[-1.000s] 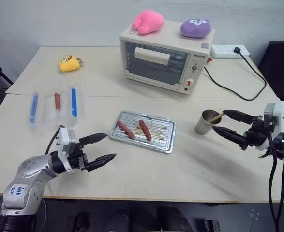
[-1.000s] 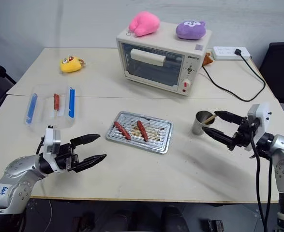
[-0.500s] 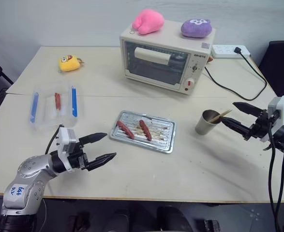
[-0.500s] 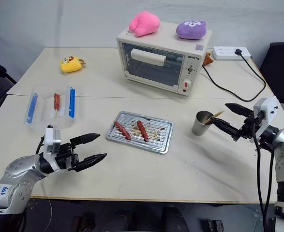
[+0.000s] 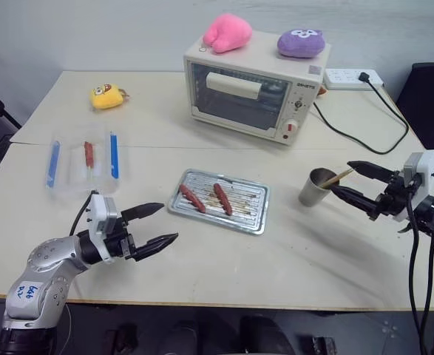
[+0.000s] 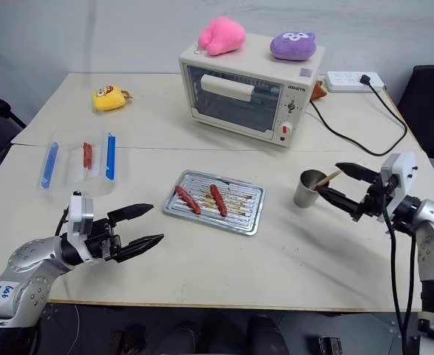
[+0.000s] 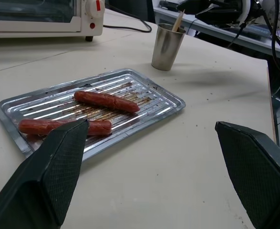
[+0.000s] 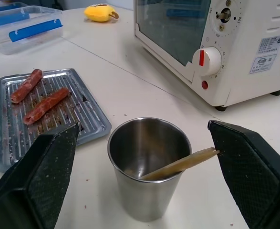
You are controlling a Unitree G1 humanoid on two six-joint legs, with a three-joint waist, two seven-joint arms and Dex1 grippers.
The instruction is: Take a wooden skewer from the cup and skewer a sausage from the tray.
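With jaws spread wide and empty, the right gripper (image 5: 358,185) is seen just right of the cup (image 5: 317,187), where the wooden skewer (image 8: 180,164) leans on the rim, light, thin and likely brittle, best pinched at its protruding end.

The tray (image 5: 219,201) sits mid-table (image 5: 290,259) with two sausages (image 5: 191,198) side by side in it. Right of it stands the cup (image 5: 319,187), a skewer (image 5: 341,176) leaning out of it toward the right gripper (image 5: 353,182), which hovers just beside the cup. The left gripper (image 5: 157,225) hangs near the front edge, left of the tray. Behind the tray is the toaster oven (image 5: 255,88), two plush toys (image 5: 228,32) on top. Far left lies a clip box (image 5: 82,159), another toy (image 5: 106,96) behind it, and a power strip (image 5: 352,77) to the right of the oven.
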